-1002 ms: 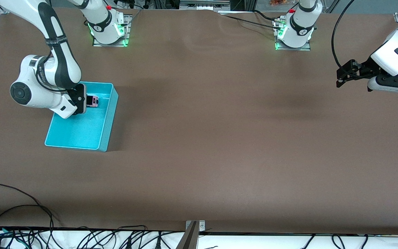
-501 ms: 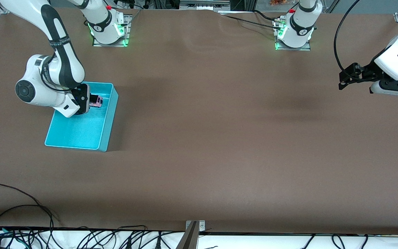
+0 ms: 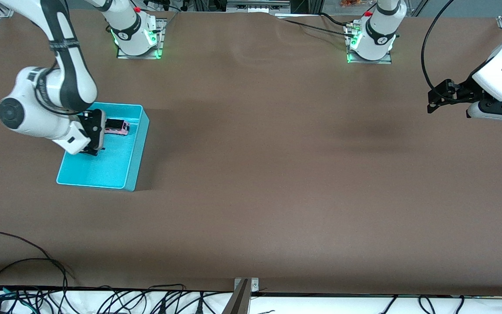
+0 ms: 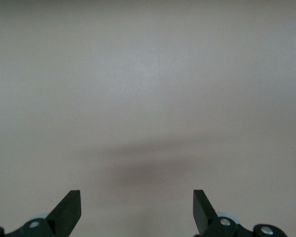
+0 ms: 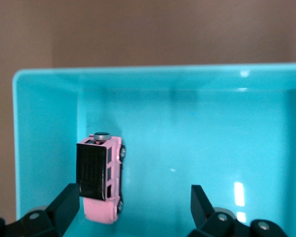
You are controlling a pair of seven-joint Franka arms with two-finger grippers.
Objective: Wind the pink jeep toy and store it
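We see the small boxy light-pink toy jeep with a black roof panel and dark wheels (image 3: pixel 117 126) resting on the floor of the open cyan plastic bin (image 3: pixel 137 144), a rectangular tray at the right arm's end of the brown table (image 3: pixel 277 174). Taking the bin as a clock face in the front view, the jeep sits at about one o'clock — in the part of the bin farther from the front camera, near the end wall there. In the right wrist view the jeep (image 5: pixel 101 180) lies alone on the bin (image 5: pixel 197 79) floor, and nothing grips it.

The right gripper (image 3: pixel 93 138) hangs over the bin, just beside the jeep at roughly its eight o'clock. We see its two dark fingers (image 5: pixel 68 201) spread wide in the right wrist view, one tip close to the jeep's side, the jaws holding nothing.

The left gripper (image 3: pixel 435 97) waits over bare table at the left arm's end, well apart from the bin — at about three o'clock of the front view. Its fingers (image 4: pixel 69 207) likewise stand wide apart in the left wrist view, with only tabletop between them.
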